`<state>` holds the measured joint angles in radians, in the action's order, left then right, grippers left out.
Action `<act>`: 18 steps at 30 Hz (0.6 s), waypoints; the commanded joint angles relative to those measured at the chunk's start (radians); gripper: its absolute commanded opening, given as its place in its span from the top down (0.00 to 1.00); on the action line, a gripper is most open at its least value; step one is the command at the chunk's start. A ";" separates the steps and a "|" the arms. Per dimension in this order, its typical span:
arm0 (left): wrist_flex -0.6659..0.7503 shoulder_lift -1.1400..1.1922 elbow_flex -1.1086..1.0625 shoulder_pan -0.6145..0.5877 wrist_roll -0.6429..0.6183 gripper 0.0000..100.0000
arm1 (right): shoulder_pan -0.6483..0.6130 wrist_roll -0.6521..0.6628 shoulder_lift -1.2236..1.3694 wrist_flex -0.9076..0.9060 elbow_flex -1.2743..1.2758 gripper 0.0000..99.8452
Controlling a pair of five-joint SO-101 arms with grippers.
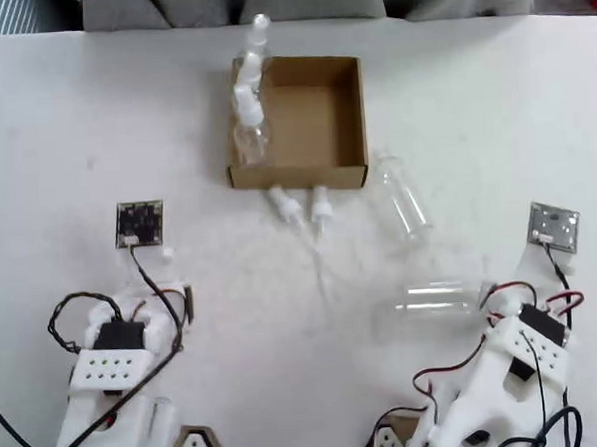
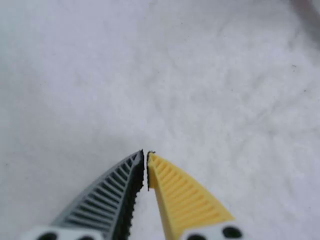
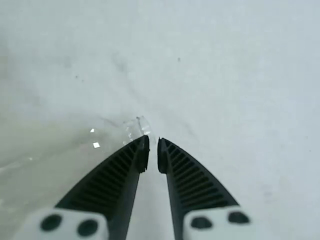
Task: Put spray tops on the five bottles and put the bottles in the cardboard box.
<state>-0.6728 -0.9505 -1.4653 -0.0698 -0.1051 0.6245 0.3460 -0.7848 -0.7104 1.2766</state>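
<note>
1. A white table [image 1: 93,114] seen from above; a cardboard box [image 1: 321,172] sits open at its far middle; capped bottles [image 1: 251,136] stand crowded at one side of the box, leaning on one another, their number hard to tell.
2. Two loose spray tops [image 1: 286,206] lie on the table just in front of the box, side by side, their thin dip tubes trailing toward the arms.
3. One bare bottle [image 1: 406,203] lies on its side near the box's front corner; a second bare bottle [image 1: 438,298] lies on its side close to the right arm [image 1: 521,357].
4. Handling, as a judgement: the bottles look like thin clear plastic, light, smooth and ready to roll; grip across the body near the neck; the spray tops are small, stiff and easily knocked; take them by the collar, not the tube.
5. The left arm [image 1: 111,368] sits folded low at the near edge; the left gripper [image 2: 146,159] points down at bare table, grey and yellow tips pressed together, holding nothing.
6. The right arm sits folded likewise; the right gripper [image 3: 152,150] is closed to a sliver, empty, with glints of clear plastic just past its tips.
</note>
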 commanded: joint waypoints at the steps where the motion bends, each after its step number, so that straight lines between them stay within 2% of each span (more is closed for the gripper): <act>1: 0.021 -0.036 0.002 -0.005 0.006 0.98 | 0.044 0.000 -0.027 -0.059 -0.011 0.98; 10: 0.021 -0.036 0.002 -0.005 0.006 0.98 | 0.013 -0.006 -0.019 -0.094 0.005 0.98; 14: 0.021 -0.036 0.002 -0.005 0.006 0.98 | -0.070 -0.008 -0.019 0.048 0.077 0.98; 18: 0.021 -0.036 0.002 -0.005 0.006 0.98 | -0.088 -0.009 -0.021 0.120 0.084 0.98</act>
<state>-0.6728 -0.9505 -1.4653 -0.0698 -0.1051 0.5539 0.3460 -0.7879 -0.6429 1.3702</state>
